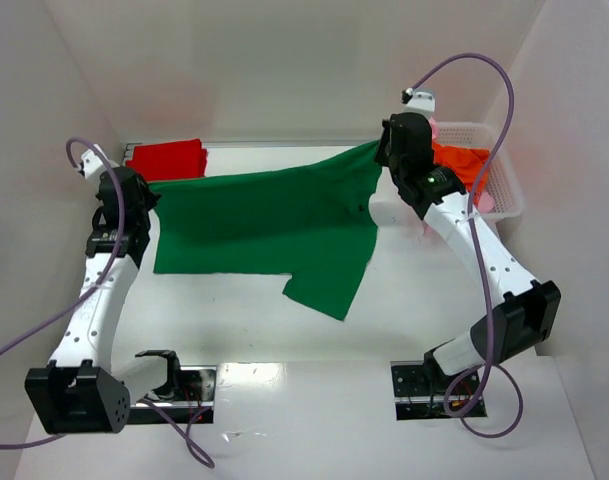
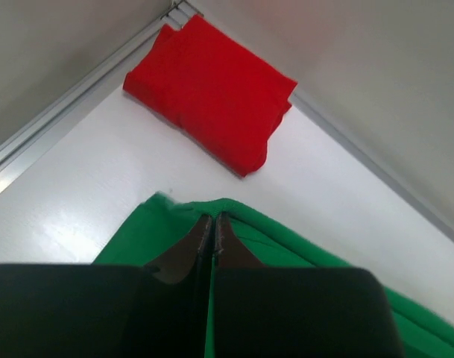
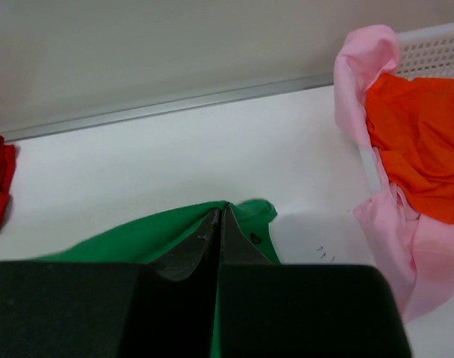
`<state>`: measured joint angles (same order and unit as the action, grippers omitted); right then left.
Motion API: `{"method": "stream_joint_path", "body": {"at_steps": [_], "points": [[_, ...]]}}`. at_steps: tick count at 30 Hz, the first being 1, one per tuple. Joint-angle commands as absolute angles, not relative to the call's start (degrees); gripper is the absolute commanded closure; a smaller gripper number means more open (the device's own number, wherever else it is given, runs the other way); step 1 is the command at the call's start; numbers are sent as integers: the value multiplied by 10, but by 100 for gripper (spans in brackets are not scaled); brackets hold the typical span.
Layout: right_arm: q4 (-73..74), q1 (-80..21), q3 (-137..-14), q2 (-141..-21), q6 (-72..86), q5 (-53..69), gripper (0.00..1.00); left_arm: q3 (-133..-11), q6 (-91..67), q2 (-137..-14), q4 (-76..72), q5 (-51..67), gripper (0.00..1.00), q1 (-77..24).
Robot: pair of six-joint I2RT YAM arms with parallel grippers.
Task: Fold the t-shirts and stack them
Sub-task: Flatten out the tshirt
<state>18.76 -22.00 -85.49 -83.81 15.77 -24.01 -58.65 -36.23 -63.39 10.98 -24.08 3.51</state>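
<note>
The dark green t-shirt point(image 1: 264, 225) hangs stretched between my two grippers above the table, its lower part and one sleeve draping down to the surface. My left gripper point(image 1: 149, 190) is shut on its left edge point(image 2: 174, 224). My right gripper point(image 1: 382, 152) is shut on its right edge point(image 3: 174, 227). A folded red t-shirt point(image 1: 169, 158) lies at the back left, also in the left wrist view point(image 2: 212, 93). The orange t-shirt point(image 3: 417, 149) and the pale pink t-shirt point(image 3: 361, 71) lie in the basket.
A white plastic mesh basket point(image 1: 506, 185) stands at the back right, with pink cloth hanging over its rim. White walls close the table at the back and sides. A metal rail point(image 3: 174, 104) runs along the back edge.
</note>
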Motion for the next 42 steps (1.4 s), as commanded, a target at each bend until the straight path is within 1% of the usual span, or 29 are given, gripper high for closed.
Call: {"method": "stream_joint_path", "body": {"at_steps": [1, 5, 7, 12, 14, 17, 19, 21, 25, 29, 34, 37, 42], "points": [[124, -207, -927, -851, 157, -250, 100, -642, -350, -678, 45, -230, 100, 53], [149, -207, -968, -821, 152, -250, 100, -696, -328, -666, 60, -208, 100, 53], [161, -207, -974, -779, 147, -250, 100, -709, -322, -645, 68, -190, 100, 53], [167, -207, -933, -659, 142, -211, 100, -694, -320, -519, 99, -155, 100, 53], [204, -207, -926, -604, 142, -204, 100, -667, -326, -441, 111, -141, 100, 53], [250, -207, -926, -521, 142, -189, 100, -666, -326, -347, 167, -141, 100, 53], [281, -207, -939, -468, 142, -182, 100, -678, -332, -288, 222, -156, 100, 53], [312, -207, -981, -441, 134, -182, 100, -691, -337, -238, 261, -177, 100, 41], [349, -207, -1024, -397, 127, -168, 100, -692, -362, -172, 283, -218, 100, 11], [345, -201, -1013, -373, 120, -185, 100, -696, -362, -148, 276, -264, 100, -4], [319, -201, -972, -386, 115, -208, 100, -698, -335, -189, 247, -287, 100, -17], [283, -201, -917, -400, 115, -224, 100, -679, -324, -214, 221, -296, 100, -17], [244, -201, -863, -448, 115, -224, 100, -635, -329, -254, 185, -293, 100, -17]]}}
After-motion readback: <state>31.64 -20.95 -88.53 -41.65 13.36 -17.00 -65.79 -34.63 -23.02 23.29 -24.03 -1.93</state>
